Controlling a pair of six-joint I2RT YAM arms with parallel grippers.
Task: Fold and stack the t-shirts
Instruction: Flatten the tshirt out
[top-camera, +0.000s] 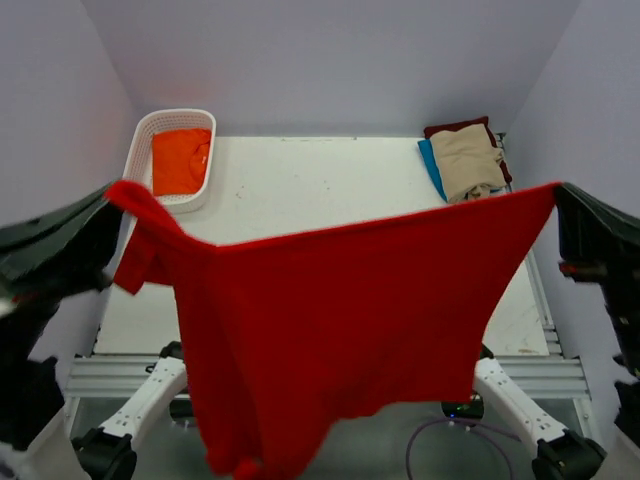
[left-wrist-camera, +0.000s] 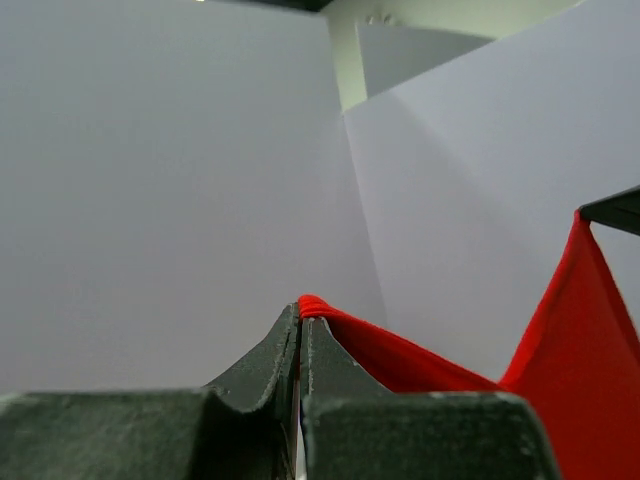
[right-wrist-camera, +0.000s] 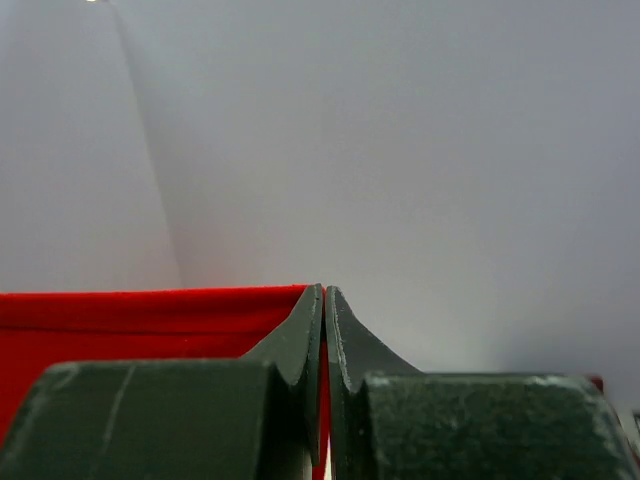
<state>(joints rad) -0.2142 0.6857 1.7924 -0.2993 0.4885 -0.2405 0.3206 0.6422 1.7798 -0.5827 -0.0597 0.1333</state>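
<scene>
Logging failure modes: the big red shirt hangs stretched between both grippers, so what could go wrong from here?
The left gripper and right gripper each pinch only a thin edge of the large red cloth t-shirt; either could slip. Its hem hangs lower on the left, so it may land crooked.

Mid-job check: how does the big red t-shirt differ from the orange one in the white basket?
The large bright red cloth t-shirt hangs in the air, held up by the left tool and right tool; the orange cloth t-shirt rests with no tool on it. The red shirt is spread wide open; the orange one is a compact bundle inside the white slotted plastic basket. Both are plain cloth.
</scene>
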